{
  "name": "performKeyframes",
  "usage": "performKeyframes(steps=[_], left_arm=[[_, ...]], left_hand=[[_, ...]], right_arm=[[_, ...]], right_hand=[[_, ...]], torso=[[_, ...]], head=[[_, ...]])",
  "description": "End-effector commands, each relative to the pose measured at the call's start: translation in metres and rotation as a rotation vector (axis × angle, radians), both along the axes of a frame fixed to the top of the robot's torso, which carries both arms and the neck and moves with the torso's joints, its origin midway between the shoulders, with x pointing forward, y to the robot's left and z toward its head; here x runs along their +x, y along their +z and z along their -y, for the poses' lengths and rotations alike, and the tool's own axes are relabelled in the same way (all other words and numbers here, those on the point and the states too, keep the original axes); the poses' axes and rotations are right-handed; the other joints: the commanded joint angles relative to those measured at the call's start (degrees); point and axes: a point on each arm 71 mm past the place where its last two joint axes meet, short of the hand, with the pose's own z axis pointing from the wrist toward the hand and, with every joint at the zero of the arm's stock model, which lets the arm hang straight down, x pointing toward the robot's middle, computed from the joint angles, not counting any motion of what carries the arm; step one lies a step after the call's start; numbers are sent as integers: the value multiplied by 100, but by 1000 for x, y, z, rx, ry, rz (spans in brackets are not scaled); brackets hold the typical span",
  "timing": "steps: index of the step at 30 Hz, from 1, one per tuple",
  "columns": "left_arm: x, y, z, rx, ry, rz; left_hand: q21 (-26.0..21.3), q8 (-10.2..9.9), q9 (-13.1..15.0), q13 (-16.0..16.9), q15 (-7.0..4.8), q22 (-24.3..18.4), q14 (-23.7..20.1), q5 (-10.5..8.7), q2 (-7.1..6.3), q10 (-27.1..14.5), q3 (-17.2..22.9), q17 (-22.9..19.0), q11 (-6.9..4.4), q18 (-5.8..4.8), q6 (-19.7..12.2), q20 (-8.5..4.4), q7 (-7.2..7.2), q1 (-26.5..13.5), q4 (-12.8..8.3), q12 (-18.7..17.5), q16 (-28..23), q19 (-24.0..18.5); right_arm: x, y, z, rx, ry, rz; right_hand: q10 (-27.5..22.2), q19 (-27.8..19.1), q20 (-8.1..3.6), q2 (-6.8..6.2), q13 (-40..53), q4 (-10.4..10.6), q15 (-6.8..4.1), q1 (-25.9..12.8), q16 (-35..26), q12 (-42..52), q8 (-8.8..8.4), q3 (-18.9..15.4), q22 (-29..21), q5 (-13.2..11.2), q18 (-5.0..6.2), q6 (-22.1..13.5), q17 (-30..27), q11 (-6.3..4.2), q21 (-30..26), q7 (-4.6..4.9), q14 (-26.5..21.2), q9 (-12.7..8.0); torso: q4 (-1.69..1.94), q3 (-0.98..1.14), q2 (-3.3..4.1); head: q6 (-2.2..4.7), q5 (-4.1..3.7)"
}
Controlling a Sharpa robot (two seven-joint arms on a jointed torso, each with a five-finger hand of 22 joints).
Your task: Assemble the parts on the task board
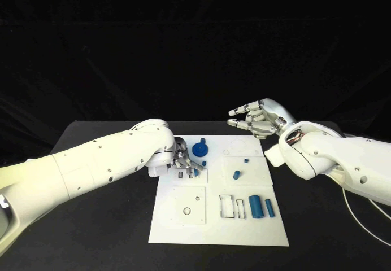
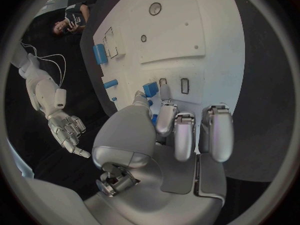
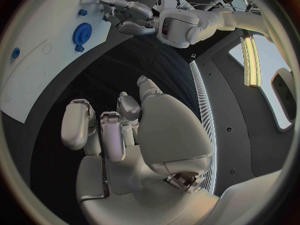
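The white task board (image 1: 220,231) lies mid-table. My left hand (image 1: 181,157) hovers low over its left back part and has its thumb and a finger around a small blue part (image 2: 150,89), not yet pinching it, just above two small slots (image 2: 185,86). Beside that hand, a blue gear (image 1: 200,149) sits on the board. Two small blue pieces (image 1: 236,175) lie near the board's middle right. Two blue cylinders (image 1: 256,206) lie side by side at the front right. My right hand (image 1: 256,117) is raised behind the board's back right corner, fingers apart and holding nothing.
Rectangular cut-outs (image 1: 226,208) and round holes (image 1: 186,211) mark the board's front half. Black table (image 1: 98,248) surrounds the board on all sides. My left forearm (image 1: 90,166) crosses the table's left side.
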Motion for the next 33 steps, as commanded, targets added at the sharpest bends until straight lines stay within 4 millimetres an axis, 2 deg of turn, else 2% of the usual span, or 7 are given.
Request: performKeyframes(steps=[1, 17, 30, 33], left_arm=[[0, 0, 1, 5, 11, 2], [0, 0, 4, -3, 6, 5], [-1, 0, 7, -3, -7, -6], [-1, 0, 8, -7, -3, -3]], left_hand=[[15, 19, 4, 7, -15, 575, 605, 4, 3, 1, 29, 1509, -24, -61, -21, -16, -1, 63, -5, -7, 17, 120], [24, 30, 43, 9, -15, 596, 605, 5, 1, 0, 92, 1509, -25, -64, -37, -15, -1, 148, -21, -8, 17, 127], [24, 7, 138, 5, -21, 612, 605, 8, -39, -11, 420, 1509, -32, -64, -100, -20, -8, 499, -118, -26, 17, 123], [26, -32, 148, 1, -37, 620, 605, 9, 29, -19, 662, 1509, -52, -65, -134, -30, -30, 751, -225, -37, 17, 123]], right_arm=[[0, -1, -2, -11, 18, -4], [0, -2, -3, -12, 21, -9], [0, -2, -4, -13, 27, -13], [0, -3, -4, -14, 28, -15]], right_hand=[[-17, -34, -13, 1, -9, 7, -19, 29, -34, -29, 17, -36, -9, 26, 95, 42, 756, -42, -38, 7, 409, 5], [-17, -34, -13, 1, -9, 7, -19, 29, -34, -29, 17, -36, -9, 26, 95, 42, 756, -42, -38, 7, 409, 5], [-13, -33, -14, 2, -6, 12, -20, 21, -35, -20, 16, -49, -9, 30, 95, 43, 756, -42, -40, 7, 410, 6], [-13, -33, -14, 2, -6, 12, -20, 21, -35, -20, 16, -49, -9, 30, 95, 43, 756, -42, -40, 7, 410, 6]], torso=[[3, 1, 4], [7, 1, 6], [15, -1, 7], [14, -3, 6]], head=[[-2, -3], [2, -20], [-8, -43], [-15, -45]])
